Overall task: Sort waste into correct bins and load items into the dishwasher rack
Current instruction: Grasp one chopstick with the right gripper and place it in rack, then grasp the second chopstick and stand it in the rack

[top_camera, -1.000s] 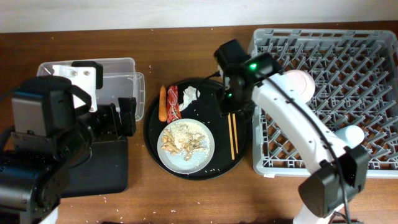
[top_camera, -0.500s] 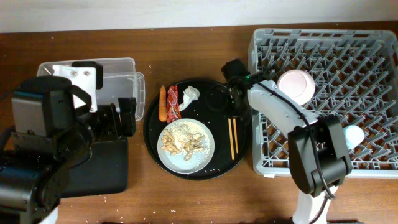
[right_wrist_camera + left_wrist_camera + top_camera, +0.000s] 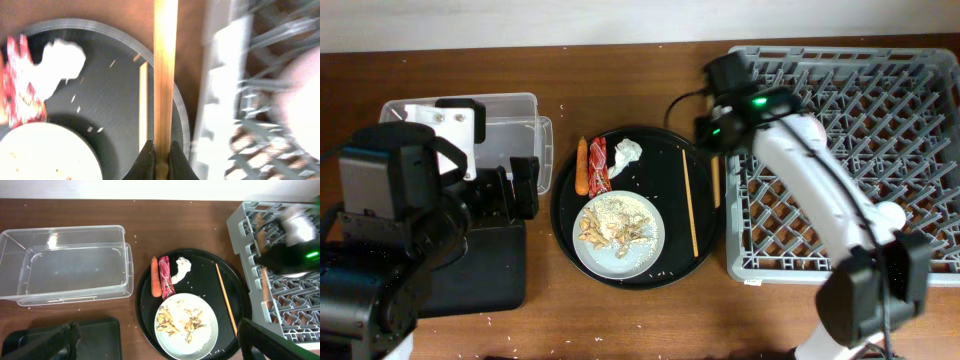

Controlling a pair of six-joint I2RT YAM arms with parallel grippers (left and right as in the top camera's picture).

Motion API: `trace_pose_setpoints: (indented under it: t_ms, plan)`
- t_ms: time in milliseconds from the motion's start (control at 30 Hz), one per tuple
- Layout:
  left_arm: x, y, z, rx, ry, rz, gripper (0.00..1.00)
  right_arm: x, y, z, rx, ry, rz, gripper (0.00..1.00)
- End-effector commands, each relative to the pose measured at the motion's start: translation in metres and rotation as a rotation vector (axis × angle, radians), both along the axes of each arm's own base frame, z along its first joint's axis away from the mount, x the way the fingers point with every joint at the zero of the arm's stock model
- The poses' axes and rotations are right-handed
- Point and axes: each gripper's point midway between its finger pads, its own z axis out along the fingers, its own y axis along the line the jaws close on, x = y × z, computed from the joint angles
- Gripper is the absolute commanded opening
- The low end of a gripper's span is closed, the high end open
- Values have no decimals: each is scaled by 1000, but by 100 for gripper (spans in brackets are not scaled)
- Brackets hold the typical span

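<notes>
**Right arm has one chopstick up, one left on the tray**

Delta vs 0.5 s ago: both sticks lay side by side on the large round black tray (image 3: 665,268). Now only one thin wooden chopstick (image 3: 689,205) lies there. The second chopstick (image 3: 165,75) is pinched in the right gripper (image 3: 160,159) and has shifted to the left edge of the large grey plastic dishwasher rack (image 3: 880,120).

Unmoved on the tray:
- pale grey-green round plate (image 3: 653,243) with beige food scraps (image 3: 610,225)
- orange carrot stick (image 3: 582,166)
- red shiny wrapper (image 3: 597,166)
- crumpled white tissue (image 3: 626,152)

Brown wooden table (image 3: 620,320), pale wall strip along the top. The right arm runs diagonally up-left across the rack, wrist at its upper-left corner. The left gripper (image 3: 520,188) sits beside the clear rectangular plastic tub (image 3: 510,112), fingers wide, empty.
</notes>
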Motion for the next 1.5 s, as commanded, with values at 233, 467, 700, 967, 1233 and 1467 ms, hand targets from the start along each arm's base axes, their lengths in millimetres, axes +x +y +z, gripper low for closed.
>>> trace_pose_setpoints:
  t_ms: [233,467,700,967,1233,1467]
  plan:
    - [0,4,2,4,-10,20,99,7,-60,-53,-59,148,-32,34]
    - [0,4,2,4,-10,20,99,-35,36,-34,2,145,202,42]
    - [0,4,2,4,-10,20,99,-57,45,-140,-87,339,113,38]
    - [0,4,2,4,-10,20,99,-69,41,-151,-106,404,118,4]
    - [0,4,2,4,-10,20,99,1,-65,7,-182,-66,-106,4]
    - [0,4,2,4,-10,20,99,1,-62,-54,-62,119,-23,28]
